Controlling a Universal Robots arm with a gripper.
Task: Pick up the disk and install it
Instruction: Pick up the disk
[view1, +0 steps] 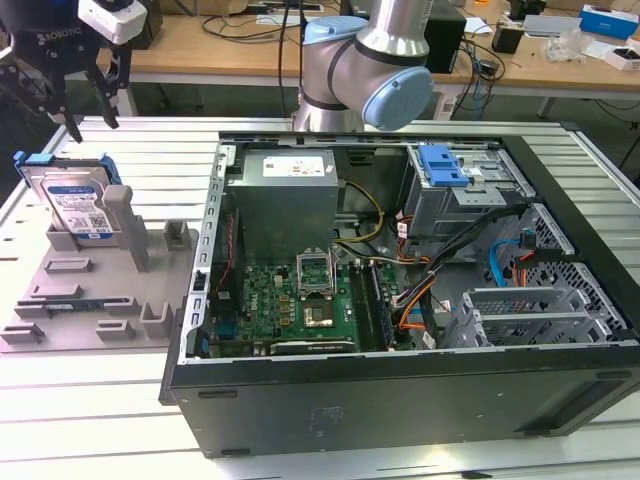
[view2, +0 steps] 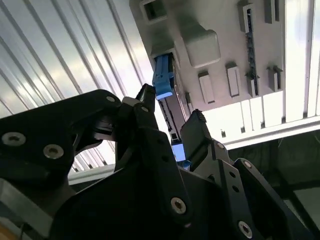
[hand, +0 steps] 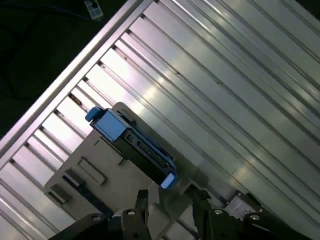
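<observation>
Well, closest to us in the exterior view sat the open computer case (view1: 400, 300) on the desk (view1: 100, 400). Past its corner, toward the exterior view's left, lay a grey holder (view1: 100, 290). The disk (view1: 75, 200) stood up on its edge at the back of that holder.

We think the disk was hard and stiff, and a bit heavy for its size. Its flat metal sides looked smooth, so it could slip. We also think it could break if it fell or got bumped. The best place to take it looked to us like the two flat sides near the top, where it stuck up free of the holder.

Farther back and higher hung the jaws (view1: 95, 115). They were spread apart, wider than the disk is thick, and they held nothing. In both wrist views the jaws (view2: 170, 112) (hand: 171, 197) hung over the blue end of the disk (hand: 135, 142), and we saw no touch.
</observation>
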